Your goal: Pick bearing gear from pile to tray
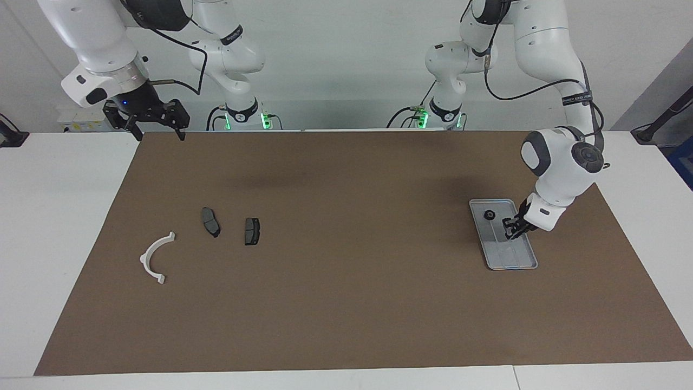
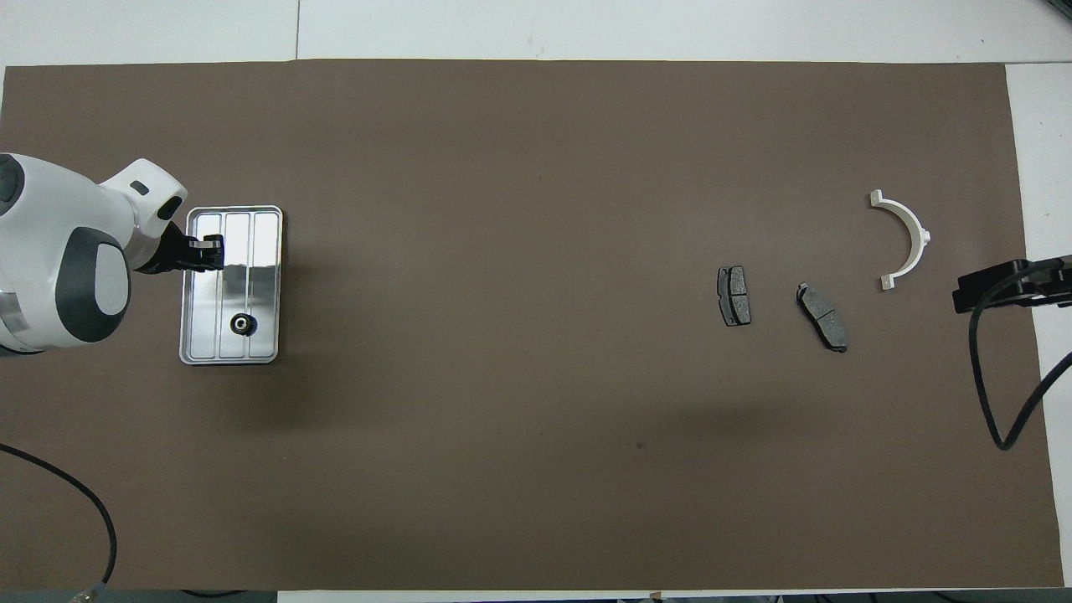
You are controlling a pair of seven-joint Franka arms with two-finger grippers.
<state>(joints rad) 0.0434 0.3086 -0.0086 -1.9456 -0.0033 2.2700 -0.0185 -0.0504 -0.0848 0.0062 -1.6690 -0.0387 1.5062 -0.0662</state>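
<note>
two claws are mine, and they stand quite differently. my left claw (image 1: 509, 232) hangs low over the tray (image 1: 522, 261), fingertips closed on a small dark piece; i cannot tell whether they touch the floor of the tray. my right claw (image 1: 154, 122) waits up in the air over the corner of the brown mat (image 1: 346, 303) at the right arm's end, jaws spread wide and empty.

the gear (image 1: 489, 215) is a small black round piece with a pale centre, lying in the tray at the end nearer to the robots, apart from my left claw. the tray is flat, silvery metal, rectangular with rounded corners, a raised rim and faint ribs along its shiny floor.

toward the right arm's end of the mat lie the other parts: two dark grey brake pads (image 1: 210, 221) (image 1: 252, 231), flat and matte, near each other, and a white plastic arc (image 1: 154, 259), smooth and curved, farther from the robots than the pads. the mat looks dull and slightly rough.
</note>
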